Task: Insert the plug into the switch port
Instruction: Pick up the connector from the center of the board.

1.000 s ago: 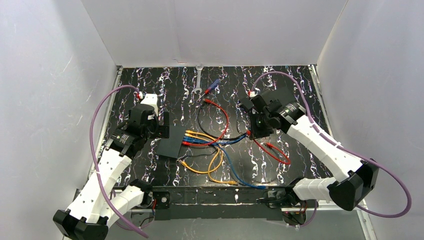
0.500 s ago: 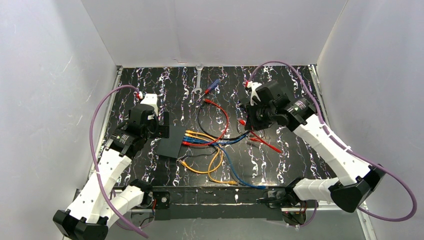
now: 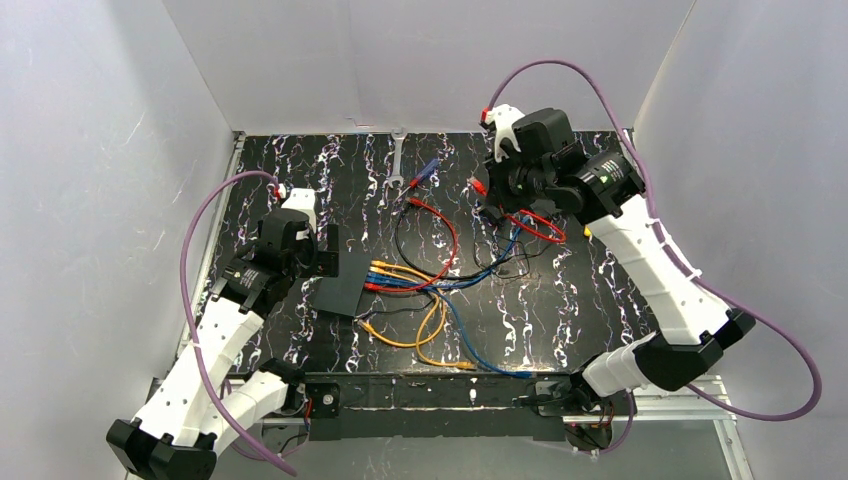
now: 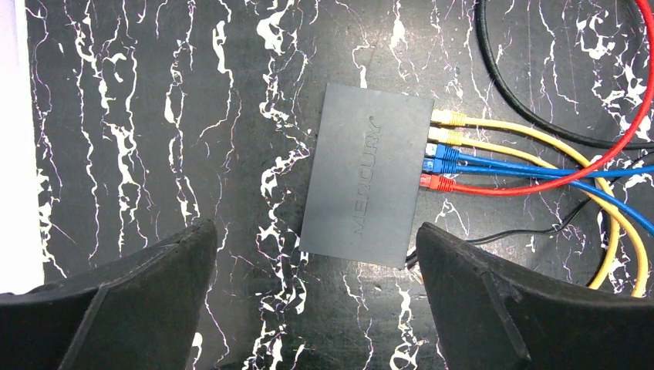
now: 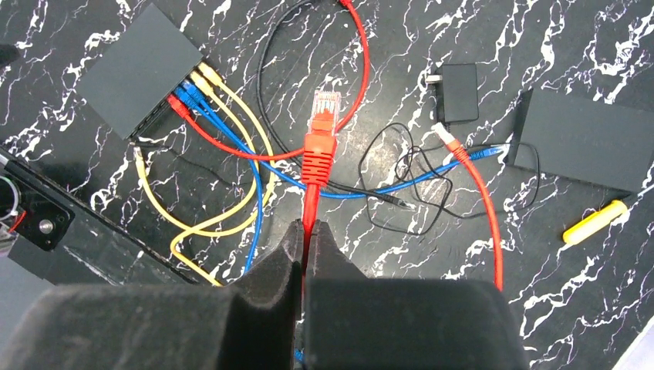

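The switch [image 4: 366,177] is a flat black box lying on the marble mat, and it also shows in the overhead view [image 3: 340,287] and the right wrist view [image 5: 143,69]. Yellow, blue and red cables sit in sockets along its right edge [image 4: 441,150]. My left gripper [image 4: 315,227] hovers over the switch's near end, open and empty. My right gripper [image 5: 311,229] is shut on a red cable just behind its plug [image 5: 324,116]. The plug points forward, held high above the mat at the back [image 3: 478,184].
A plain black slab [image 5: 586,139], a small black block [image 5: 456,92] and a yellow tool [image 5: 594,222] lie below the right gripper. Loose black, blue, yellow and red cables tangle mid-mat [image 3: 440,290]. A wrench [image 3: 398,160] lies at the back edge.
The right arm has risen and swung toward the back wall, carrying the red cable and plug up off the mat. The left arm has not moved.
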Tool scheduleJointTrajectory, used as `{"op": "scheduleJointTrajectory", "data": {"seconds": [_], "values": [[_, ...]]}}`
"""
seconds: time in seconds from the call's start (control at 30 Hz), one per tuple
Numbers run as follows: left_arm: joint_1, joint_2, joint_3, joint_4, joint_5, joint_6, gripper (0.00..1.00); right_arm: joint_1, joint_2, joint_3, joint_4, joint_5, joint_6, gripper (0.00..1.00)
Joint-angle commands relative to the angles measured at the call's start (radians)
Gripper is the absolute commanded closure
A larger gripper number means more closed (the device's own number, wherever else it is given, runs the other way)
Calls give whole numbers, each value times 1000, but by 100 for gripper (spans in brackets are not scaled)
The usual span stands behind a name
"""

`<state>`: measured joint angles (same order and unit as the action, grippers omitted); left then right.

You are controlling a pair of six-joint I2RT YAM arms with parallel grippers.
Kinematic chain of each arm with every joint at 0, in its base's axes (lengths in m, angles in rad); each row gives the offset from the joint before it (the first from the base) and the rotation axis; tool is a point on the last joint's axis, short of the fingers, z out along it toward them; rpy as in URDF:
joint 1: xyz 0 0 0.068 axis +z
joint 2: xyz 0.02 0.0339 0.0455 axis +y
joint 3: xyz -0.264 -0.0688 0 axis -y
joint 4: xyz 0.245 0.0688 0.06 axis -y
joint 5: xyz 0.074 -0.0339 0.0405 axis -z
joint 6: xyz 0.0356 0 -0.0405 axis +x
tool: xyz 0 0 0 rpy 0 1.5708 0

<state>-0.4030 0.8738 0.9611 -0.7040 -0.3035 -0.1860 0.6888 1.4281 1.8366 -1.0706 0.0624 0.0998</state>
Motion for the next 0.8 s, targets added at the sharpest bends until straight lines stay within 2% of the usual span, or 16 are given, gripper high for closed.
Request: {"op": "scheduleJointTrajectory", "data": {"seconds": [0.0,0.17,0.47,0.6,0.77], "values": [[1,-11,-4,-3,-12,-1,1,0,-3,-16,108,-49,-67,99],[2,-9,-4,1,12,-4,1,0,-36,-171,365,-99,-67,99],[5,8,3,6,57,-29,1,0,-149,-502,847,-201,26,99],[15,-2,5,34,109,-47,1,0,-175,-655,1045,-230,112,99],[29,-19,19,83,207,-107,1,0,-211,-868,1391,-263,263,99]]}}
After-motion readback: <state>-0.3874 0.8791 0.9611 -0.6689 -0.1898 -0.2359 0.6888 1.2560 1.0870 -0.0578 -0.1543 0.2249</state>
